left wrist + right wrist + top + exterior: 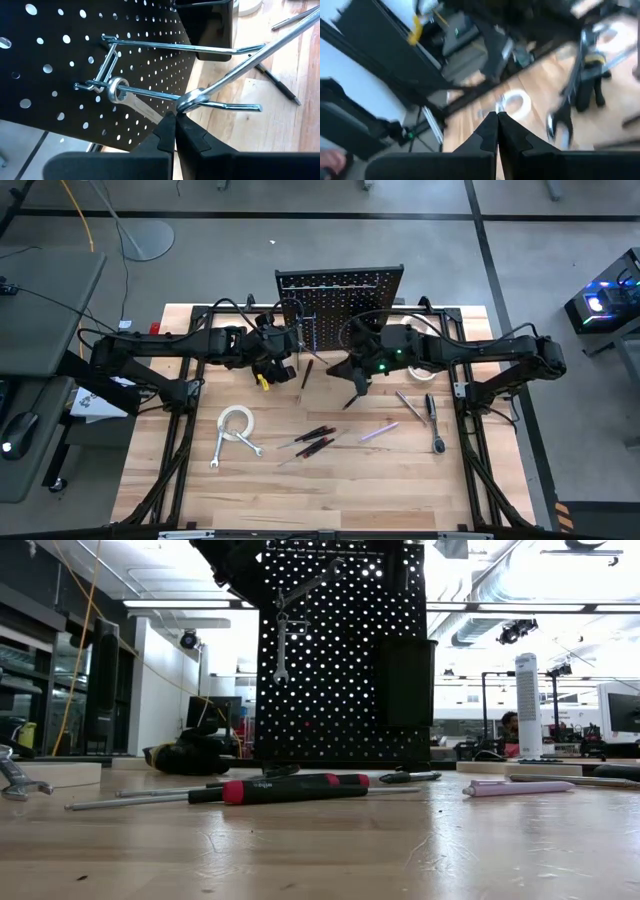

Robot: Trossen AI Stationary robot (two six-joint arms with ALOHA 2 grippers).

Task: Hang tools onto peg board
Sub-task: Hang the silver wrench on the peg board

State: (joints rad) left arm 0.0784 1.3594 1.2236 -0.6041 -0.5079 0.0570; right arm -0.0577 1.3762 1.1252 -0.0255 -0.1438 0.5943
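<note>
High view shows the peg board (340, 290) upright at the far edge of the bench (320, 490), both arms reaching toward it; the left tool (174, 119), fingers closed on the ring end of a silver wrench, sits just before the board, close below another silver wrench (131, 97) hanging by its ring on a hook (150, 95); the right tool (497, 117), fingers pressed together and empty, hovers beside the board's front; tape roll (236, 423), screwdrivers (312, 439) and ratchet (434, 422) lie on the bench nearer than the board.
</note>
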